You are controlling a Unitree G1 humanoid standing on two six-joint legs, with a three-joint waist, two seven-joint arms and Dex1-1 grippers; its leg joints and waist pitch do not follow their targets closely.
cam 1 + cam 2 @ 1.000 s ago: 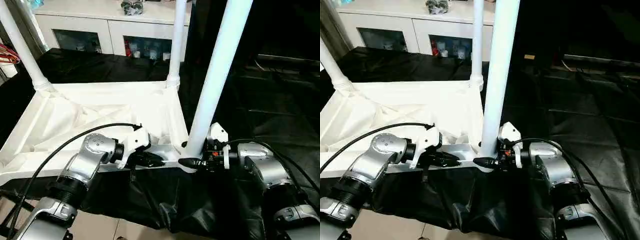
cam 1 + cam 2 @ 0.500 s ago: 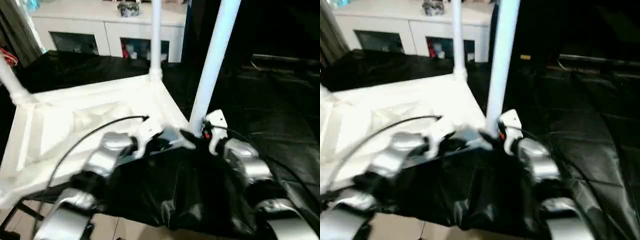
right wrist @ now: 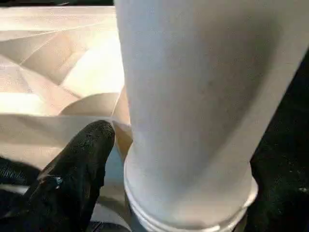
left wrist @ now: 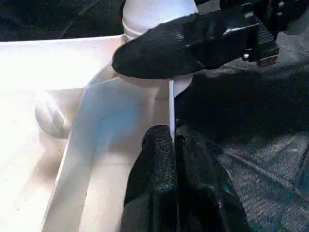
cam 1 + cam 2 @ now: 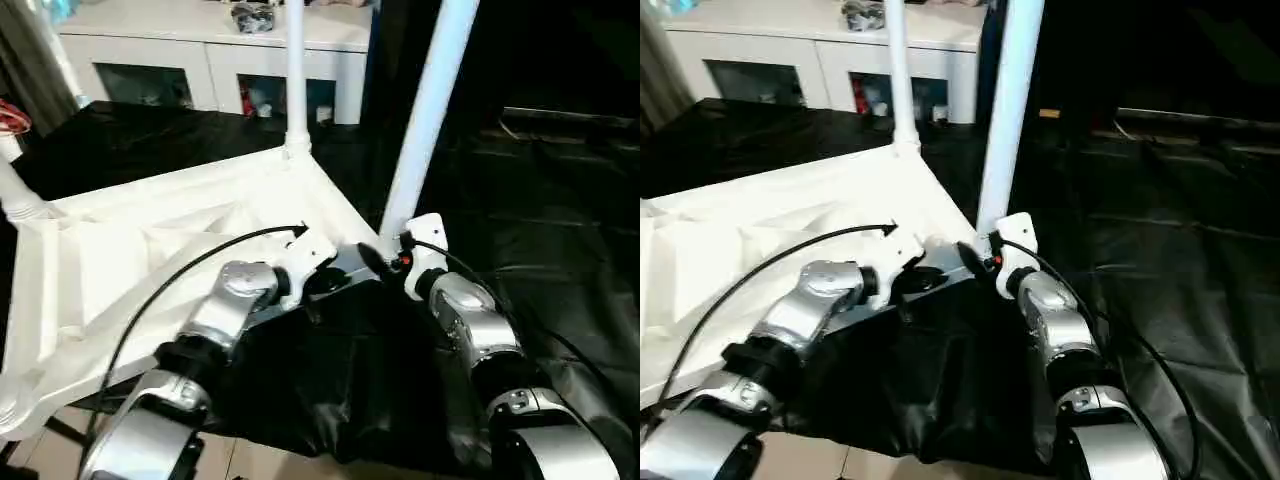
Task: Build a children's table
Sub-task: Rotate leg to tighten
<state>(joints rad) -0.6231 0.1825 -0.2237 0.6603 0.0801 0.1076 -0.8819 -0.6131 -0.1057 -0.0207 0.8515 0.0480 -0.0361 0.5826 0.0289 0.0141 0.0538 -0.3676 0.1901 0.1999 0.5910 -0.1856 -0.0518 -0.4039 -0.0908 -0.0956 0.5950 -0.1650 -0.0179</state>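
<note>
Tabletop [image 5: 150, 250] lies underside up on the black-draped table [image 5: 560, 200], with legs standing in its corner sockets. My left forearm [image 5: 235, 300] reaches in over the near edge, and my left jaws are pressed together on the thin rim of the tabletop. My right forearm [image 5: 470, 325] angles in toward the near corner leg [image 5: 425, 110]. My right jaws stand apart at its base, one finger [image 3: 77, 169] just beside the tube.
</note>
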